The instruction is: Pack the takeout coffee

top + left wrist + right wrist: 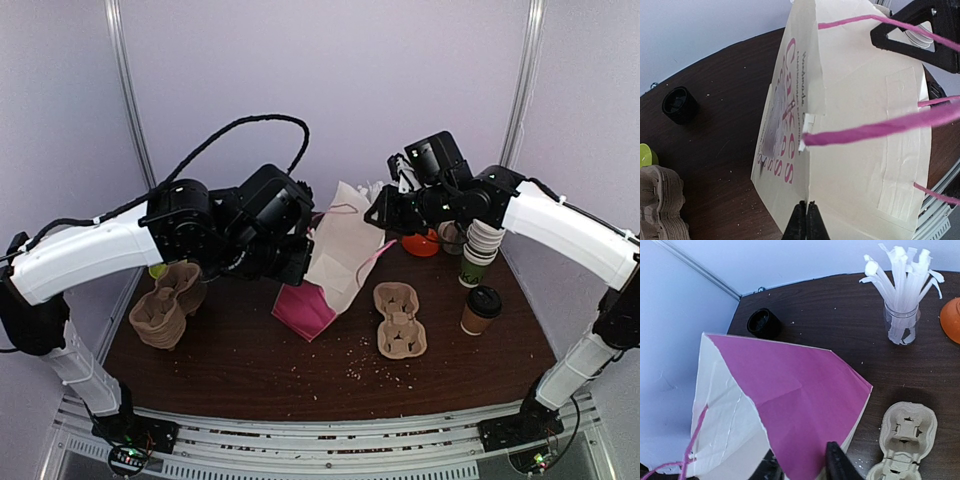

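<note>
left claw [805, 207]: pinched fully shut, and it looks like the tips have the edge of the paper bag [865, 150] between them

right claw [802, 460]: only a narrow gap, fingers either side of the bag's pink side panel. The paper is way thinner than the gap, so I'd say it's straddling, not clamping

where the coffee is: the takeout coffee [481, 310] stands on the right side of the surface [250, 370], about midway back. It's just beside the moulded-pulp cup carrier [400, 320] and in front of the stack of paper cups [480, 245], with nothing touching it

coffee vs claws: this is the bit that matters imo. Both claws are up at the bag in the middle, and the cup sits down and off to the near-right of the right claw, well apart from it

nearer arm: the right one, easily. The left claw has the whole bag between it and the cup

cup's long axis: straight up, not tipped, so my guess is a side-on grab around the body works better than coming down on the lid

how the coffee looks: small brown paper cup with a black dome lid seated on top. No dents or spills that I can see, though it's pretty small in the overhead view

bag: held up tilted between the claws, can't tell how wide the mouth is
</note>
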